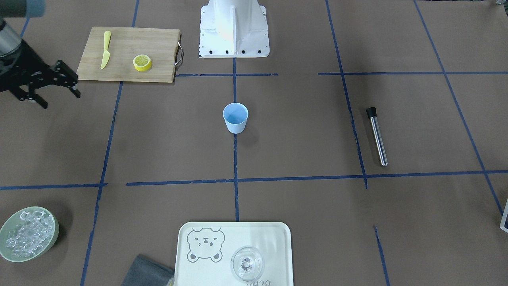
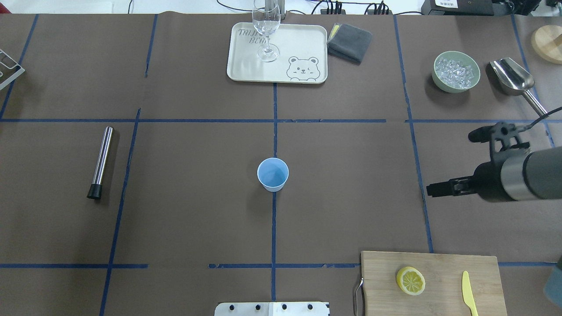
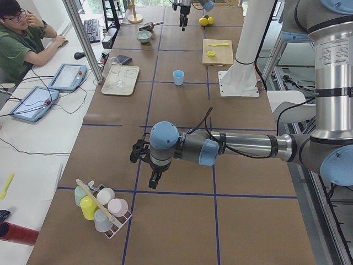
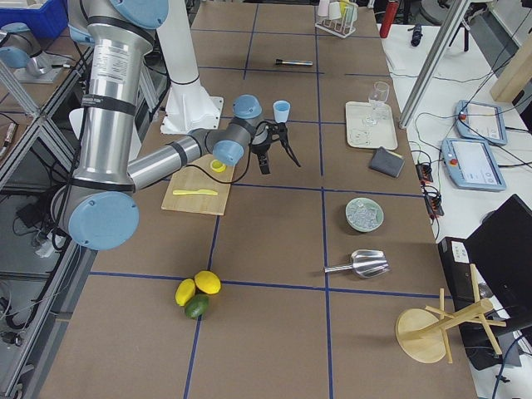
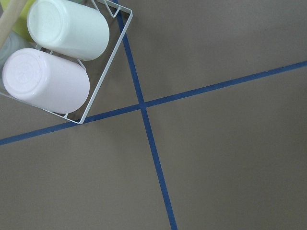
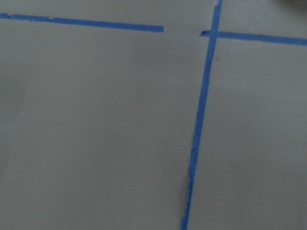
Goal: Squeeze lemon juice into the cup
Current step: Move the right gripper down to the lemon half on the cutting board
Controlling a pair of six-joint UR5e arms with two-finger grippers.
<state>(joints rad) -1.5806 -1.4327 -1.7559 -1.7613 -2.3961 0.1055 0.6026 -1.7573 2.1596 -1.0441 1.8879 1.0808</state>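
From overhead I see the lemon (image 2: 411, 280), a half with its pale segmented face up. It lies on the bamboo cutting board (image 2: 443, 263) at the table's near right edge, with a slim yellow-green knife (image 2: 469, 298) apart from it on the same board. The cup (image 2: 272, 174), smooth light blue tapered plastic, stands upright and alone on the centre tape line, well apart from the board, with bare brown paper all round it. My right gripper (image 2: 451, 163) hangs between the board and the ice bowl (image 2: 456, 71), its black fingers spread wide and holding nothing. Only the left-end view shows my left gripper (image 3: 146, 160), hovering beside a white wire rack (image 5: 101, 76) of upturned cups. It is spread wide; its wrist view shows only two of those cups and blue tape.
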